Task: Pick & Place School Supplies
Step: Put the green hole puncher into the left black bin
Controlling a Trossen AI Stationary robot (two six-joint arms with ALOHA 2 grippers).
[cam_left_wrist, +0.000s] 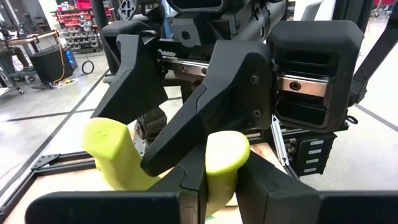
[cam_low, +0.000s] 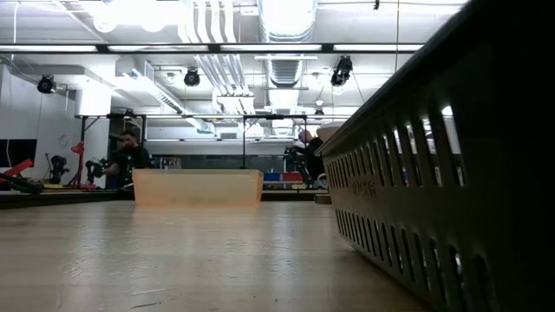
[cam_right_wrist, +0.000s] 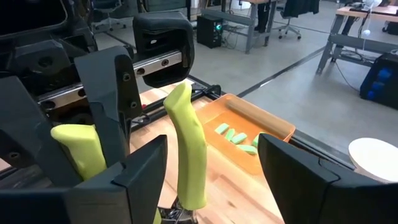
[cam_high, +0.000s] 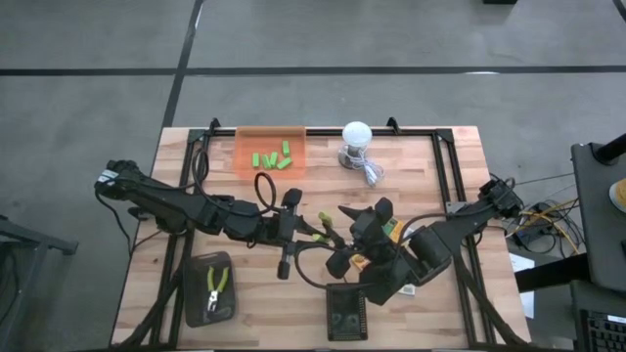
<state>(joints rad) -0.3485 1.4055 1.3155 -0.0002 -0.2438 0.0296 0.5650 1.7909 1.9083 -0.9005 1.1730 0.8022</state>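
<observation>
The two grippers meet over mid-counter around one plier-like tool. The left gripper appears to clamp a yellow-green handle; the right gripper has its jaws spread with the other handle standing between them. A clean handover likely needs the left jaws kept closed firmly as the right backs away. The green blocks lie in the orange tray.
</observation>
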